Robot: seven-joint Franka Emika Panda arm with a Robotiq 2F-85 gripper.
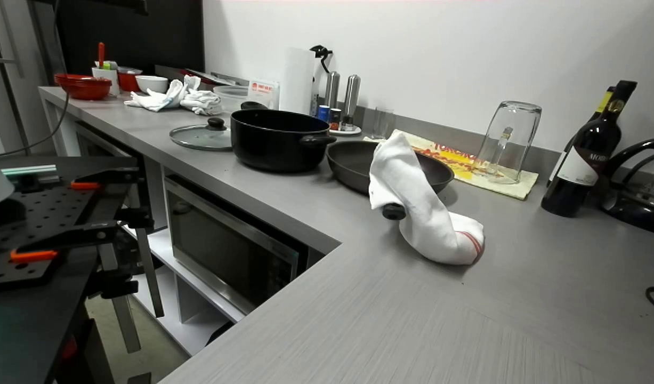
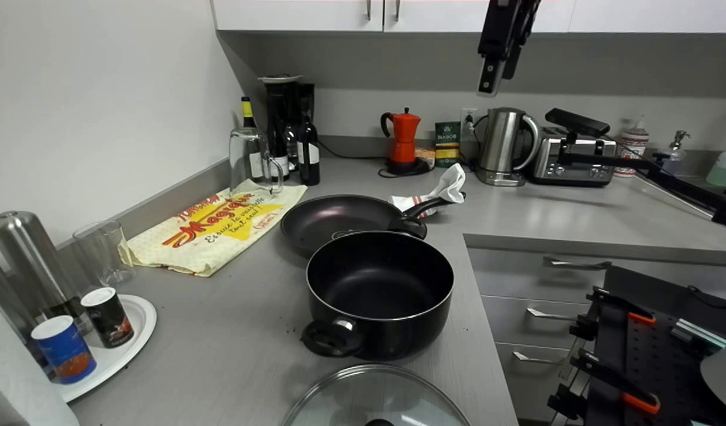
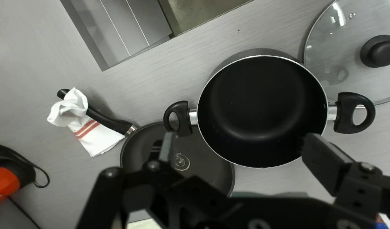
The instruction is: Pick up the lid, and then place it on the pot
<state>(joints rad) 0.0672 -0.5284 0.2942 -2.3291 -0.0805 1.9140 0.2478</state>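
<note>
Lid [image 3: 349, 52], clear glass, lies upper right in the wrist view; round black pot [image 3: 263, 101] near centre. Tool [image 3: 239, 143] gapes.

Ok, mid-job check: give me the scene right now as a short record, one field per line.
Tool: black two-fingered end effector, open, nothing in its grip, hanging above the grey countertop
Container: wide, round black pot, upright, uncovered
Cover: round clear-glass lid with a black knob, lying knob up on the countertop beside the pot
Neighbour: shallow, round dark frying pan, across the pot from the lid
Cloth: white, red-striped cloth draped over the pan's handle
Status: lid not yet gripped or placed
Likely next: lowering toward the lid's knob
</note>
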